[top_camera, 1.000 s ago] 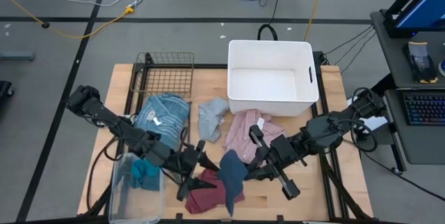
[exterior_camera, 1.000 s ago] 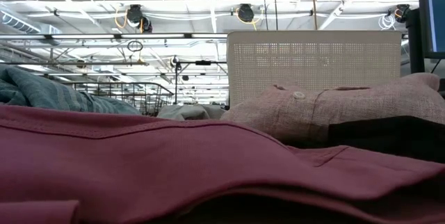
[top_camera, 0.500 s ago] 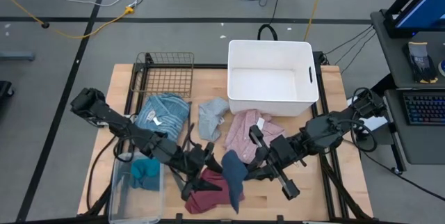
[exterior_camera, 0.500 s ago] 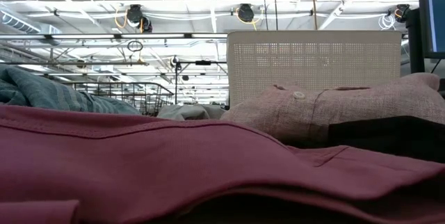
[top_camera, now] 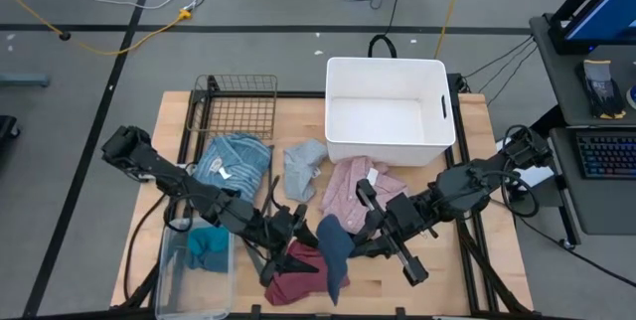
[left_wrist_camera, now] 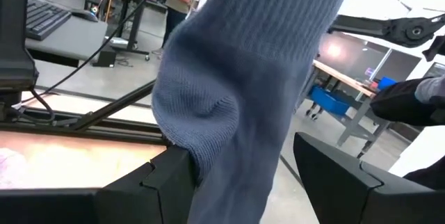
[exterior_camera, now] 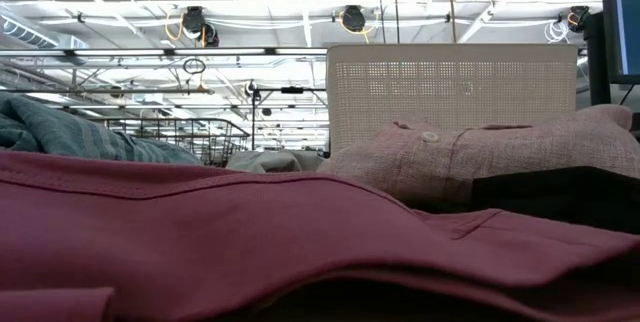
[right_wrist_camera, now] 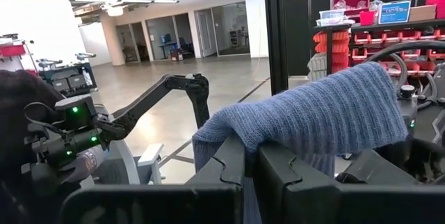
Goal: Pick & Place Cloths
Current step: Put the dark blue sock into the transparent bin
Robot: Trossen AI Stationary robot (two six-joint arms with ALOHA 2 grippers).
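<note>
Over the last second the left arm has shifted its gripper (top_camera: 291,229) only slightly near the middle of the table, and it now sits just beside the navy cloth (top_camera: 334,247) that the right gripper (top_camera: 350,233) holds up; in the last half second neither arm shifts much. That reads as the start of a two-handed hold or a handover, with nothing yet placed in the white tub (top_camera: 389,108), which holds no cloth. The right gripper's fingers are clamped on a fold of the cloth, which drapes over them in the right wrist view. The left gripper's fingers (left_wrist_camera: 167,172) stand apart with the fabric hanging between them, touching one finger, not yet pinched. The cloth is a ribbed blue-navy knit, limp, hanging in a long fold above the maroon piece (top_camera: 296,272) near the table's front edge. The pink shirt (top_camera: 350,184), grey-blue piece (top_camera: 301,168) and blue striped top (top_camera: 234,161) lie spread on the table (top_camera: 479,141), and the teal piece (top_camera: 208,248) rests in a clear bin (top_camera: 169,280) at the front left.
</note>
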